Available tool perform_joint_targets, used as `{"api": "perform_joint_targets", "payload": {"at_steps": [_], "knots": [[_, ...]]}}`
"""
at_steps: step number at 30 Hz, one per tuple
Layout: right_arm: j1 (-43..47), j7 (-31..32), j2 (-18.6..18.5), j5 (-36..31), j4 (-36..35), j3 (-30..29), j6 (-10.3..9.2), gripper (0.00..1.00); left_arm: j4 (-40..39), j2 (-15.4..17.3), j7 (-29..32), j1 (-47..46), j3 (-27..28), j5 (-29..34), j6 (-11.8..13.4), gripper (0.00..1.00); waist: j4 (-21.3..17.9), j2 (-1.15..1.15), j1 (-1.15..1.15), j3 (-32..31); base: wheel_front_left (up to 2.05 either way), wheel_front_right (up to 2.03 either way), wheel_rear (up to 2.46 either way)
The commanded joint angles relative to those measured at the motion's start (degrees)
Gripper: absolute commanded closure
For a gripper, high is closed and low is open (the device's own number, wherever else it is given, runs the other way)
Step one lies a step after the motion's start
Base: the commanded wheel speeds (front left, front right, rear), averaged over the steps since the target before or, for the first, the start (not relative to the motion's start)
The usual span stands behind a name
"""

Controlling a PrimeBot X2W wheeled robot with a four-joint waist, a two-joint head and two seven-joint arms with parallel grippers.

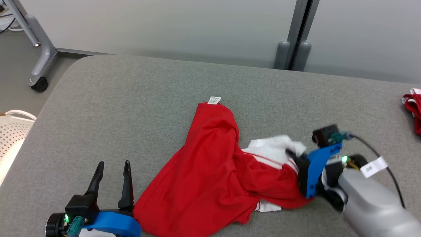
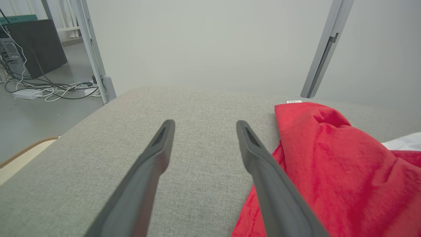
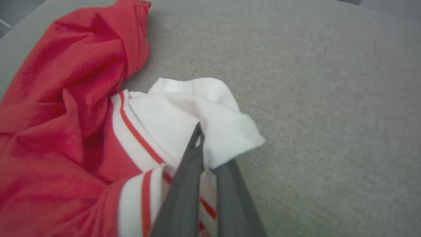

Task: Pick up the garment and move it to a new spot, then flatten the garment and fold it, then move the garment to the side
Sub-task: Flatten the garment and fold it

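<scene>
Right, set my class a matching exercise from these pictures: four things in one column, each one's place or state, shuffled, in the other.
Column one:
1 left gripper
2 right gripper
3 label
4 basket

Column two:
A at the far tip of the garment
B open, beside the red cloth
C beyond the left edge of the table
D shut on the white cloth

Pairs: 1-B, 2-D, 3-A, 4-C

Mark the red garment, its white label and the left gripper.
red garment (image 1: 210, 164), head view, middle of the red body.
white label (image 1: 214, 100), head view, centre of the tag at the far edge.
left gripper (image 1: 113, 163), head view, gap between its open fingertips.
</scene>
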Motion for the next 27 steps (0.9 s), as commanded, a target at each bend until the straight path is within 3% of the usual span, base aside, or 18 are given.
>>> {"api": "perform_joint_targets", "payload": {"at_steps": [1, 12, 22, 23, 24, 25, 27], "knots": [[-2.4, -2.0, -0.7, 0.3, -0.3, -0.6, 0.03, 1.0, -0.2, -0.1, -0.3, -1.0, 0.0, -0.5, 0.3, 0.0, 0.2, 0.0, 0.0, 0.2, 0.0, 0.0, 0.0], [-21.8, -16.2, -0.6, -5.4, 7.8, -5.6, 0.02, 1.0, -0.9, -0.1, -0.3, -3.1, -1.9, -1.5, 1.0, 0.0, 2.1, 0.0, 0.0, 4.1, 0.0, 0.0, 0.0], [-33.4, -19.3, 0.7, -15.0, 16.1, -11.6, 0.02, 1.0, -1.3, -0.1, -0.3, -6.1, -4.9, -3.4, 2.5, 0.0, 4.6, 0.0, 0.0, 8.2, 0.0, 0.0, 0.0], [-33.1, -19.3, 1.0, -16.1, 16.9, -12.2, 0.02, 0.54, -1.3, -0.1, -0.3, -6.2, -5.0, -3.6, 2.7, 0.0, 4.7, 0.0, 0.0, 8.5, 0.0, 0.0, 0.0], [-32.3, -19.3, 1.6, -16.9, 18.1, -12.6, 0.02, 0.15, -1.2, -0.1, -0.3, -6.2, -5.1, -3.7, 2.6, 0.0, 4.8, 0.0, 0.0, 8.6, 0.0, 0.0, 0.0], [-32.2, -19.3, 2.0, -17.6, 18.5, -13.1, 0.03, 0.0, -1.1, -0.1, -0.3, -6.2, -5.2, -3.8, 2.8, 0.0, 4.8, 0.0, 0.0, 8.7, 0.0, 0.0, 0.0], [-31.9, -19.3, 2.3, -19.0, 19.2, -13.6, 0.02, 0.0, -1.1, -0.1, -0.3, -6.5, -5.2, -3.9, 2.9, 0.0, 4.6, 0.0, 0.0, 8.9, 0.0, 0.0, 0.0]]}}
